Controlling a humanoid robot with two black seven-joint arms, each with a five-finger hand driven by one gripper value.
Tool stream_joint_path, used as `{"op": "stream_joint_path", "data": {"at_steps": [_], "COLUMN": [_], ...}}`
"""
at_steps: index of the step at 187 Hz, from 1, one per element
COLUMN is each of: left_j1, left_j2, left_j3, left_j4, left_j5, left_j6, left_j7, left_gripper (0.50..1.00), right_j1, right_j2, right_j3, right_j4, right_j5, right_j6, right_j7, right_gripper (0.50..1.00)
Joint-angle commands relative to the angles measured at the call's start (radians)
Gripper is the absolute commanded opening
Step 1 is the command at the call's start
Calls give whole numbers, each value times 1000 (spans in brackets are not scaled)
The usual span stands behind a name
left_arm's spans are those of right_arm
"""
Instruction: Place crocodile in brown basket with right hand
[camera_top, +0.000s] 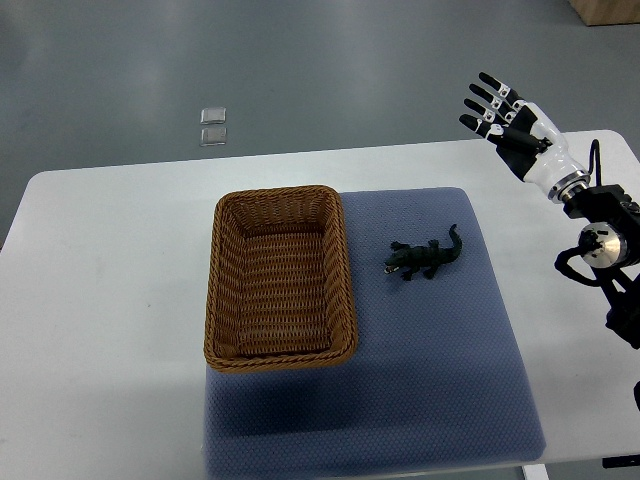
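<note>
On the left half of the white table (110, 300) sits the brown basket (280, 278), a woven rectangular tray with nothing visible inside, its whole base resting on the blue mat (440, 370). Just beside its right wall, apart from it, the crocodile (425, 257) lies flat on the mat, snout toward the basket and tail curling up and away to the right. It looks like a small moulded toy, probably light and fairly stiff, perhaps slightly rubbery; the ridged back should give the fingers some grip. The thick midbody between the legs seems the best place to pinch, since the tail and snout are thin and might let it swing or twist. Farther right, the right hand (508, 122) is raised over the table's far right corner, well apart from the toy, fingers spread and extended, holding nothing. The left hand does not show.

The mat appears textured and soft, so the toy is unlikely to skid when approached. Beyond the table lies a grey floor, with two small clear squares (213, 126) on it and the corner of a wooden box (608, 10) at the upper right.
</note>
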Motion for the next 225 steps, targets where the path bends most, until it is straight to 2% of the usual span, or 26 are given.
{"op": "stream_joint_path", "data": {"at_steps": [1, 21, 57, 84, 102, 123, 182, 225], "left_j1": [0, 0, 0, 0, 0, 0, 0, 0], "left_j2": [0, 0, 0, 0, 0, 0, 0, 0], "left_j3": [0, 0, 0, 0, 0, 0, 0, 0], "left_j4": [0, 0, 0, 0, 0, 0, 0, 0], "left_j5": [0, 0, 0, 0, 0, 0, 0, 0], "left_j6": [0, 0, 0, 0, 0, 0, 0, 0], "left_j7": [0, 0, 0, -1, -1, 0, 0, 0], "left_gripper": [1000, 1000, 1000, 1000, 1000, 1000, 1000, 1000], "right_j1": [4, 30, 117, 198, 257, 312, 378, 453], "right_j2": [-20, -66, -193, -258, -285, -299, -333, -321], "right_j3": [-24, -113, -332, -498, -617, -737, -871, -1048], "right_j4": [1, 4, 25, 59, 71, 96, 182, 196], "right_j5": [-2, -1, -1, -19, -82, -185, -441, -645], "right_j6": [0, 20, 134, 140, 140, 127, 111, -54], "right_j7": [1, 8, 54, 71, 127, 181, 202, 250], "right_gripper": [930, 930, 930, 930, 930, 928, 928, 928]}}
